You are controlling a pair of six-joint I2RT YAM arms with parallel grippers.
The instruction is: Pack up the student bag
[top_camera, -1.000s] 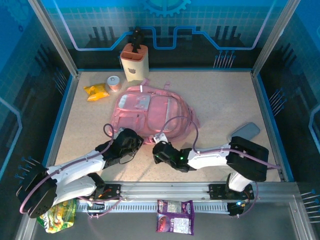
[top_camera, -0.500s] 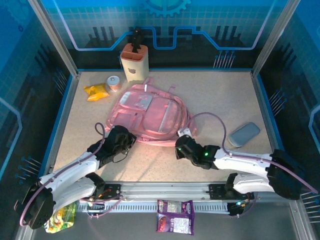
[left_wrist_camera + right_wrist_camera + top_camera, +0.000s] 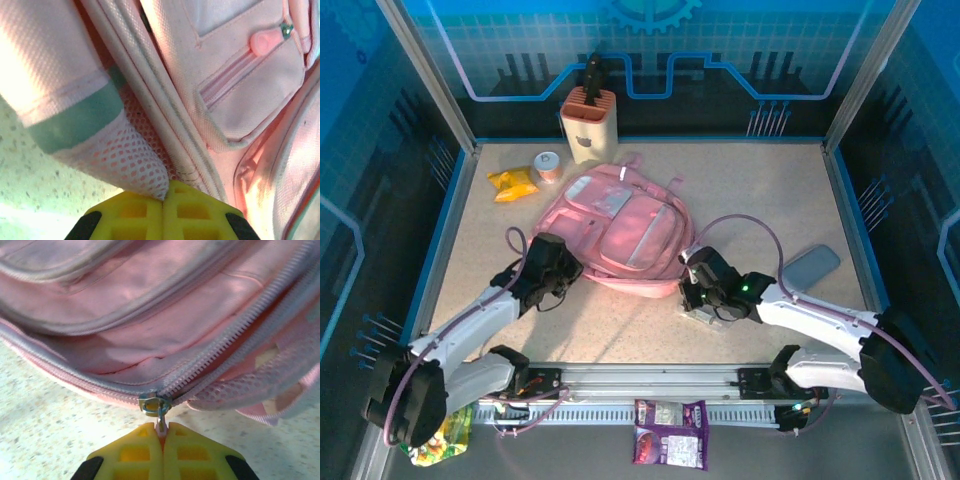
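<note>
Both my pincers are pinched closed: left pincer on the mesh pocket, right pincer on the zip pull of the one pink bag, mid-desk. Since a second ago the bag has swung round and the right pincer has slid rightward

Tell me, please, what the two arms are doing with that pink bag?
Both arms are working on the pink student bag. The left tool is shut on the corner of its mesh pocket, and the right tool is shut on the zip pull at the bag's near edge. The zip looks partly open. A grey case and a yellow snack packet lie on the table outside the bag.
</note>
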